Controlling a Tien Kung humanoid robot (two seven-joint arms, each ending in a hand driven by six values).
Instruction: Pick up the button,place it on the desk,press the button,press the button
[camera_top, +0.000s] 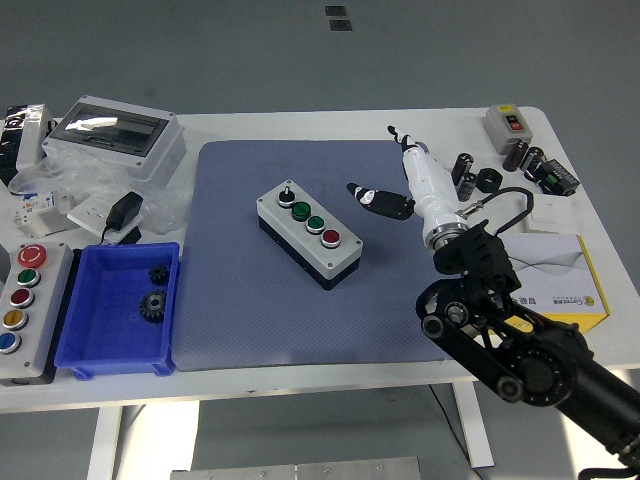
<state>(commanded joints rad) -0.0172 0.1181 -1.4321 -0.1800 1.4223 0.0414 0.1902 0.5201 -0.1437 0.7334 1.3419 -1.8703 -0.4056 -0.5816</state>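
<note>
Head view gives us the white table (300, 375) with a blue-grey mat (240, 320) covering its middle. On the mat, a little toward its far edge, sits the button box (307, 232), a grey case turned at a slant and carrying a black selector knob, two green buttons and one red along its top. It already rests flat on the mat, but we judge the picking up, the placing and the pressing all still ahead.

The right arm (520, 350) comes in from the table's near right corner and reaches over the mat's right edge. Its right hand (395, 195) hangs just right of the box, apart from it, holding nothing; a dark finger (372, 197) points toward the box. We cannot tell how far the other fingers are curled. The left arm is out of sight.

What worries us:
- The box lies loose and slanted, so a push coming in from the side could slide or turn it on the mat instead of sinking a button.
- The caps stand close in a row; a finger landing slightly off could strike the neighbour or the selector knob.
- A press near the box's end could tip it.

At the table's near left edge stand a blue bin (75, 345) holding gears and a second button panel (48, 300), well clear.
</note>
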